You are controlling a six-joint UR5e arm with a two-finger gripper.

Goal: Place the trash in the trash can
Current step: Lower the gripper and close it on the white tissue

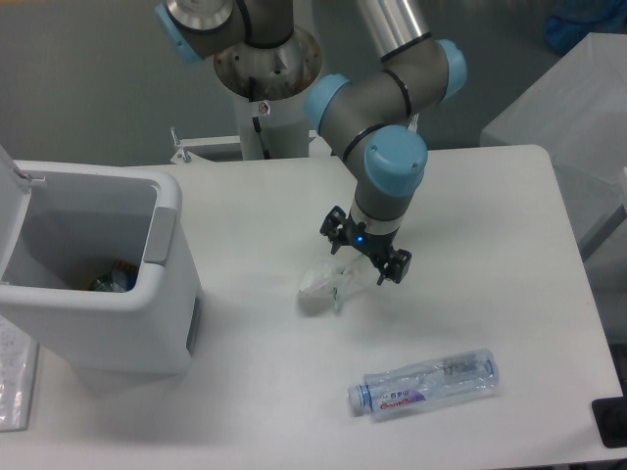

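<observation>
A crumpled white wrapper [322, 285] with green bits lies on the table near the middle. My gripper [364, 258] hangs open just above the wrapper's right end, fingers spread to either side. A clear plastic bottle [423, 384] with a blue-pink label lies on its side near the front edge, well apart from the gripper. The white trash can [98, 284] stands at the left with its lid up, and some colourful items show at its bottom.
The arm's base column [265, 88] rises behind the table at the back centre. A clear plastic sheet [15, 377] lies at the front left beside the bin. A dark object [610, 421] sits at the front right corner.
</observation>
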